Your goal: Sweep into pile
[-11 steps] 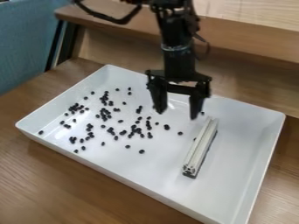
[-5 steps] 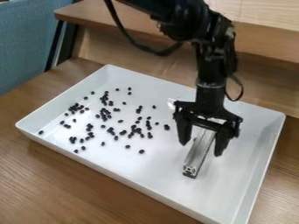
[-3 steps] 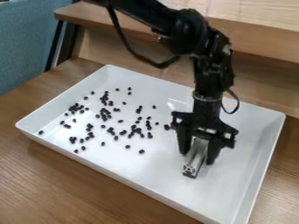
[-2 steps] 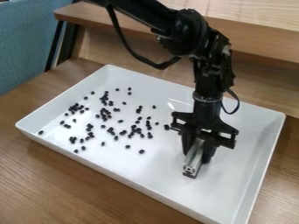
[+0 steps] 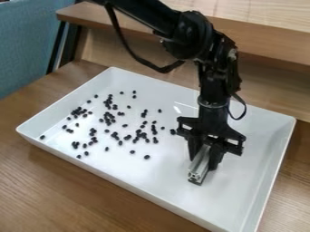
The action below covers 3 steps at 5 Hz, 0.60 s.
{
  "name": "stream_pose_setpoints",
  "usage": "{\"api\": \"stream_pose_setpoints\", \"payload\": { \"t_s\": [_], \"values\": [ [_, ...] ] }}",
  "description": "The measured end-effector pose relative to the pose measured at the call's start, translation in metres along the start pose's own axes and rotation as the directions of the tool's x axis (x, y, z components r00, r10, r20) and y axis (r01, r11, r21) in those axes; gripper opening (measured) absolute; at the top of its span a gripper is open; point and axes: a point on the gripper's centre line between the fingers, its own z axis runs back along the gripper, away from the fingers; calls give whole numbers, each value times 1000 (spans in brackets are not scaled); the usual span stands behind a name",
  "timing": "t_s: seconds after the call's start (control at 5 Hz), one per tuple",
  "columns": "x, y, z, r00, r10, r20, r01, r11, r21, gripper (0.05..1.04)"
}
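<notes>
Bar clamped: the sweeping tool is in hand, the beads still scattered

The black two-finger gripper (image 5: 205, 158) has come down into the right part of the shallow white rectangular tray (image 5: 254, 149), and its fingers have drawn together on the silvery grooved metal bar (image 5: 198, 168). They now pinch it from both sides, where moments ago they stood apart above it. The bar's near end has since shifted slightly toward the tray's left side. That looks like the grasp being finished, so the step in hand is probably turning from gripping to sweeping.

The small round black beads (image 5: 139, 132) have not moved: they lie in loose clumps and singles over the left and middle of the tray. The pile is therefore yet to be made. The next move likely calls for setting the bar broadside to the beads and pushing with its lower edge near the tray floor.

The tray's raised walls bound the stroke, and beads near its left corner could be pinned there or missed. Too high a pass might ride over them; a loose grip might let the bar twist.

The tray sits on a brown wooden table (image 5: 48, 190). Behind it runs a wooden ledge (image 5: 272, 45), and beyond its left rear is blue fabric (image 5: 24, 45).
</notes>
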Motion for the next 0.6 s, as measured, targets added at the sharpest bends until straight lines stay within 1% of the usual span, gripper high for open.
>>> {"api": "stream_pose_setpoints", "payload": {
  "t_s": [0.2,0.4,0.6],
  "values": [
    [-13,22,1,1000,-20,-14,21,1000,14,399],
    [-31,49,0,999,-2,-50,5,999,47,399],
    [-41,68,0,997,10,-79,-5,998,70,399]
  ]
}}
